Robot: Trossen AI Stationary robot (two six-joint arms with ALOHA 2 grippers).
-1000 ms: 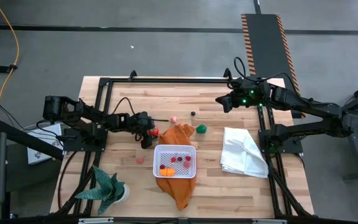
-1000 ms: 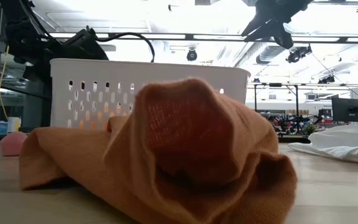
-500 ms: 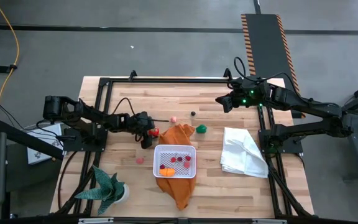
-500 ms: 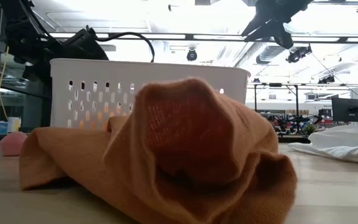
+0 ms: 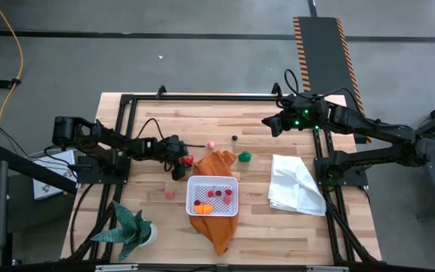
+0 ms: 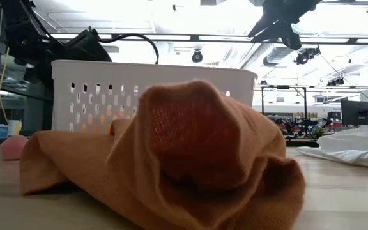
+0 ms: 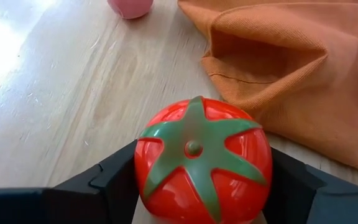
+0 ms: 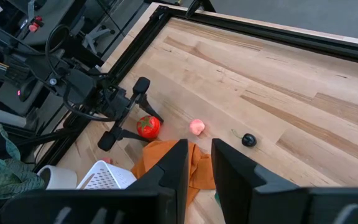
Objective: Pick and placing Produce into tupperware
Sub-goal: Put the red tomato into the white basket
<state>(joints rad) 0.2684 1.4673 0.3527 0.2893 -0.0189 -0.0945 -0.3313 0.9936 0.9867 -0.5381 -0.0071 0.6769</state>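
Note:
The tupperware [image 5: 212, 196], white with a perforated base, sits on the orange cloth [image 5: 219, 160] and holds orange [image 5: 202, 207] and red [image 5: 216, 193] produce. My left gripper [image 5: 186, 160] lies low over the table, left of the cloth, shut on a red tomato [image 7: 202, 162] with a green star top. On the bare wood lie a pink piece [image 5: 211, 144], a small dark one [image 5: 234, 138], a green one [image 5: 245, 157] and another pink one [image 5: 170, 193]. My right gripper [image 5: 266, 122] hovers over the far right of the table, empty, with a narrow gap between its fingers [image 8: 229, 174]. My left gripper pinches the tomato between its two fingers, one on each side of the round body [image 7: 143, 163], below the green star. The fingers [image 7: 114, 180] come slanting down from the table's left. The tomato is upright; whether it still touches the wood cannot be told.
A white cloth [image 5: 297, 185] lies crumpled on the right side of the table. A green spiky potted plant [image 5: 131, 230] stands at the near left corner. Black frame rails [image 5: 202, 97] run along the far edge and both sides. Bare wood shows at the far middle.

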